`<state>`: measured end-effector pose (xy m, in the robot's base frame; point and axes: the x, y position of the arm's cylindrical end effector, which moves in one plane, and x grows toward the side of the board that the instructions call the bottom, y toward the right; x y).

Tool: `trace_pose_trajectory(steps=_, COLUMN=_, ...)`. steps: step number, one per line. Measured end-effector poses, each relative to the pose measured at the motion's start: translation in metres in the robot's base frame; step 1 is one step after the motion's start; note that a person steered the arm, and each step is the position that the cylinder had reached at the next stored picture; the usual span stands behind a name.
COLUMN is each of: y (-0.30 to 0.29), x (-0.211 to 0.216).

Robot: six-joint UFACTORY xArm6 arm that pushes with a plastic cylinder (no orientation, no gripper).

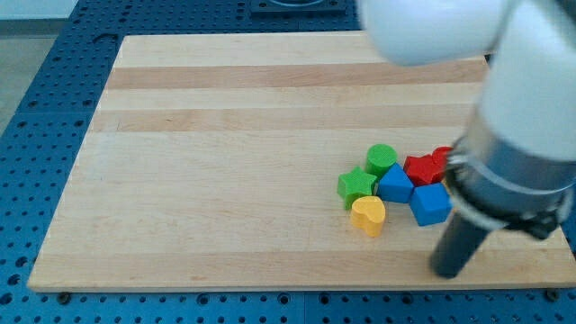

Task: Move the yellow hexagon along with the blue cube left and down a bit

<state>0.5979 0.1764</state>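
Note:
The blue cube [430, 204] lies at the right of the wooden board [225, 180], in a cluster of blocks. No yellow hexagon shows; the arm's bulk [517, 171] covers the board just right of the cluster. A yellow heart-shaped block [368, 215] lies at the cluster's lower left. My tip [447, 272] rests on the board below and slightly right of the blue cube, apart from it.
Also in the cluster are a green cylinder [382, 158], a green star [357, 186], a blue triangular block [395, 184] and two red blocks [420, 168] [443, 159]. The board's bottom edge [270, 286] runs just below my tip. A blue perforated table [36, 108] surrounds the board.

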Motion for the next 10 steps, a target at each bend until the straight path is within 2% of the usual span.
trace_pose_trajectory(steps=1, y=0.062, x=-0.042)
trace_pose_trajectory(steps=5, y=0.062, x=-0.091)
trace_pose_trajectory(steps=7, y=0.034, x=-0.089)
trace_pose_trajectory(steps=9, y=-0.003, x=-0.062)
trace_pose_trajectory(steps=10, y=-0.003, x=-0.062)
